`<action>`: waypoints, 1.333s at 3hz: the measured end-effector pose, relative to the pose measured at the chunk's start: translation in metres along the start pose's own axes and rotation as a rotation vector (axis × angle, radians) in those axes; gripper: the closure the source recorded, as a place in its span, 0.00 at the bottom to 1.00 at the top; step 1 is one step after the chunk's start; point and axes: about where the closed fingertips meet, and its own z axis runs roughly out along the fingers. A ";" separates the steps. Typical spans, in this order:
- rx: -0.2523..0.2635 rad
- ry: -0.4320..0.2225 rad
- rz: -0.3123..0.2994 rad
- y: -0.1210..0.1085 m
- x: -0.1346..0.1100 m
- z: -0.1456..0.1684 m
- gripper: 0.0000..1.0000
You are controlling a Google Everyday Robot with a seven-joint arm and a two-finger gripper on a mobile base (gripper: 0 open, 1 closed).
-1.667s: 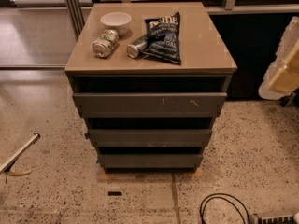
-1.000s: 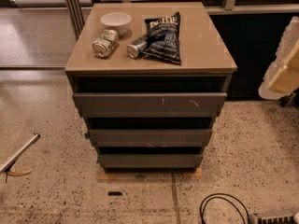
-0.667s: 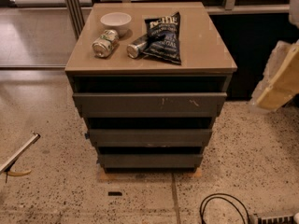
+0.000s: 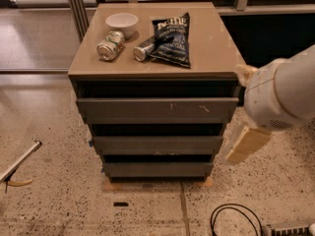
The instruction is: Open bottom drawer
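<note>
The gripper (image 4: 247,142) hangs right of the cabinet (image 4: 216,43), whose bottom drawer (image 4: 157,169) sits lowest of three.

Office or lab building, by the look: speckled terrazzo floor (image 4: 54,200), metal-framed glass partition (image 4: 74,4) at 11 o'clock, loose cable (image 4: 231,215) and power strip (image 4: 288,228) at 5 o'clock. The tool (image 4: 248,142) hangs at 3 o'clock.

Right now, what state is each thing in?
bottom drawer, shut
middle drawer, shut
top drawer, shut
left can, on its side
right can, on its side
bowl, upright
chip bag, lying flat
tool, right of the cabinet, clear of bottom drawer
</note>
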 end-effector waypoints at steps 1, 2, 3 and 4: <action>-0.104 0.031 0.057 0.039 0.037 0.119 0.00; -0.184 0.052 0.130 0.085 0.077 0.224 0.00; -0.157 0.019 0.156 0.081 0.078 0.249 0.00; -0.157 0.019 0.156 0.081 0.078 0.249 0.00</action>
